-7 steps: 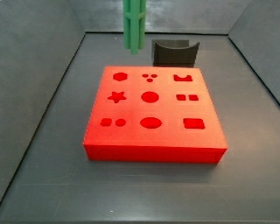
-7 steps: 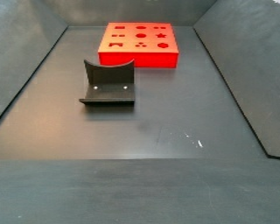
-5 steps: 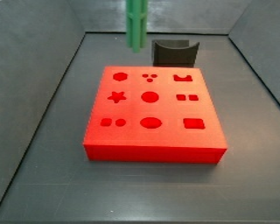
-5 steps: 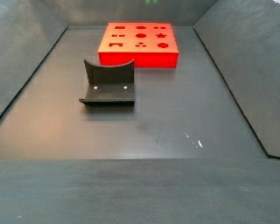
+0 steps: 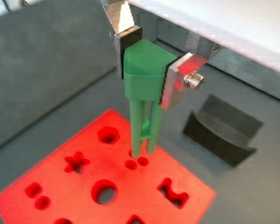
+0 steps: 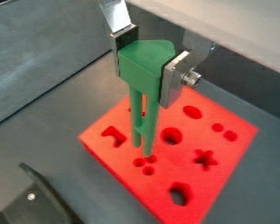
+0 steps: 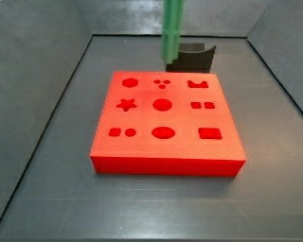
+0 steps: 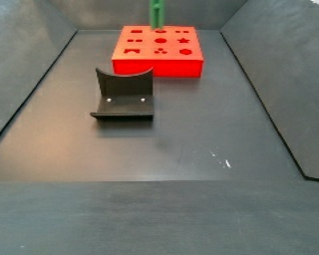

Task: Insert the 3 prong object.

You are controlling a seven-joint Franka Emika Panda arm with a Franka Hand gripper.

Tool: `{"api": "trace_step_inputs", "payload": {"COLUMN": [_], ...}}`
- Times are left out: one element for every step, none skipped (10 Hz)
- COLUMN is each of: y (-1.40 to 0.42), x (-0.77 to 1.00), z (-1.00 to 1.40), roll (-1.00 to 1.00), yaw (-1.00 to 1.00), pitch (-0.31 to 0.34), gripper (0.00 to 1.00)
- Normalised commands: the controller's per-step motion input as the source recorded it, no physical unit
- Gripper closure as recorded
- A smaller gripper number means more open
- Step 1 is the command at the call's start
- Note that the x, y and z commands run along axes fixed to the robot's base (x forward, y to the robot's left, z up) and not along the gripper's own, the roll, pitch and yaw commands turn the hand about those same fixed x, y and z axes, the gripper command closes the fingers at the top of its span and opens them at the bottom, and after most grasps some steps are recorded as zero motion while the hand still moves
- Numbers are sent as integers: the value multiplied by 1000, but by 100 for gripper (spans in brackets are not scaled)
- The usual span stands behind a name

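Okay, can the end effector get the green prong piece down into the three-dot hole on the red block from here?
Probably yes. The end effector holds the 3 prong object upright, its tips just above the three-dot hole in the red block. Nothing lies between them.

Bright green 3 prong object (image 5: 145, 96), silver gripper (image 5: 149, 63) holding it above; red block (image 7: 165, 121); dark grey, perhaps black, fixture (image 8: 123, 96).

Place: a robot test cell in a lab — not a home or shop.
Enclosure: dull grey metal walls (image 8: 29, 60) slope up on every side of a bare dark grey table (image 8: 162, 149).
Test piece: a flat bright red plastic block (image 7: 165, 123) cut with star, circle and square holes.
Rig part: the dark L-shaped fixture (image 8: 123, 95) on its base plate.
Gripper: the gripper (image 5: 152, 72) — flat silver fingers (image 6: 122, 33) clamp the long bright green grooved 3 prong object (image 6: 143, 83), hanging over the block.
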Motion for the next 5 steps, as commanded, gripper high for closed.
{"api": "trace_step_inputs", "payload": {"y": [63, 43, -11, 0, 0], "x": [237, 206, 0, 0, -114], "z": [-434, -466, -197, -269, -337], "roll": [-63, -90, 16, 110, 140], "yaw": [0, 0, 49, 17, 0], "pitch": [-257, -277, -97, -34, -11], "gripper": [100, 100, 100, 100, 100]}}
